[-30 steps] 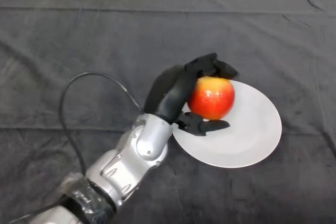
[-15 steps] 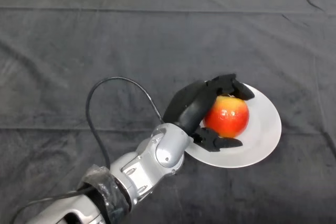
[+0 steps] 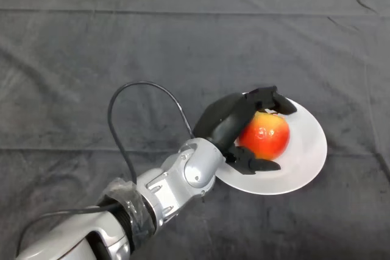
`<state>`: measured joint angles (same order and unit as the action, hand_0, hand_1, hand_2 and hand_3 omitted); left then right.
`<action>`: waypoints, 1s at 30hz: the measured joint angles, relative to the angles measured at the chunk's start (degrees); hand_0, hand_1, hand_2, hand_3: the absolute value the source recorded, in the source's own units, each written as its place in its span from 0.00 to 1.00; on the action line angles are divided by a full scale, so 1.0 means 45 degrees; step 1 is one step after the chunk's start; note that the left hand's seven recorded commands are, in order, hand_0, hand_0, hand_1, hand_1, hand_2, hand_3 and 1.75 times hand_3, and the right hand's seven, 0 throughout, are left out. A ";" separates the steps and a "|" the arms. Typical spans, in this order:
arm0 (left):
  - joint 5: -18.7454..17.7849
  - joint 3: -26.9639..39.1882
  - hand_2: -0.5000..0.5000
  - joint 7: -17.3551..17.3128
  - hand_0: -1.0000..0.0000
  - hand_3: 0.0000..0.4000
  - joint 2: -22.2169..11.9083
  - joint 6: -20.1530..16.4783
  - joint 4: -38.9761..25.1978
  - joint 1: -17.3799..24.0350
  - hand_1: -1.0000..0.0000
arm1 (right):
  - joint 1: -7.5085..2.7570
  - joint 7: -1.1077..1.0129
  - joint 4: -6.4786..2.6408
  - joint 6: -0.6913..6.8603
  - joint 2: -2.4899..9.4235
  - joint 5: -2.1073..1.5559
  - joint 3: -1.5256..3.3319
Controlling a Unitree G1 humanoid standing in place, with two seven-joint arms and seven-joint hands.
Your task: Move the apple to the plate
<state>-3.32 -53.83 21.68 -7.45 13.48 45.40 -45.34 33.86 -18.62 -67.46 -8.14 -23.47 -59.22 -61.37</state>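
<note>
Apple over the plate, in the robot's grasp

The left hand [image 3: 226,121] curls around the apple [image 3: 264,134], fingers above, thumb below, over the white plate [image 3: 304,156].

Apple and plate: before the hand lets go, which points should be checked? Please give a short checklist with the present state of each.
1. The apple is over the white plate, not over the cloth: ok.
2. The apple sits toward the plate's middle, away from the rim: ok.
3. The left hand is curled round the apple, fingers above and thumb below: ok.
4. The apple rests on the plate surface, not lifted above it: cannot tell.
5. The plate lies flat on the dark cloth: ok.
6. Nothing else lies on the plate to block the apple: ok.
</note>
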 measured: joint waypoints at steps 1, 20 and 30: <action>-0.0053 -0.0070 0.71 -0.0001 0.57 0.85 0.0002 0.0000 0.0072 -0.0070 0.15 | 0.0000 0.0000 0.0000 0.0000 0.0000 0.0000 -0.0002; -0.0865 -0.0470 0.50 -0.0009 1.00 0.00 -0.0072 -0.0012 0.0017 -0.0210 1.00 | 0.0000 -0.0001 0.0000 0.0000 0.0000 0.0000 -0.0002; -0.0848 -0.0242 0.50 -0.0010 1.00 0.00 -0.1710 0.0438 -0.1957 -0.0084 1.00 | 0.0000 -0.0002 -0.0001 -0.0001 -0.0001 0.0000 -0.0004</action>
<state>-7.14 -54.92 21.64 -15.14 15.45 36.59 -45.71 33.86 -18.63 -67.46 -8.15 -23.48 -59.22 -61.38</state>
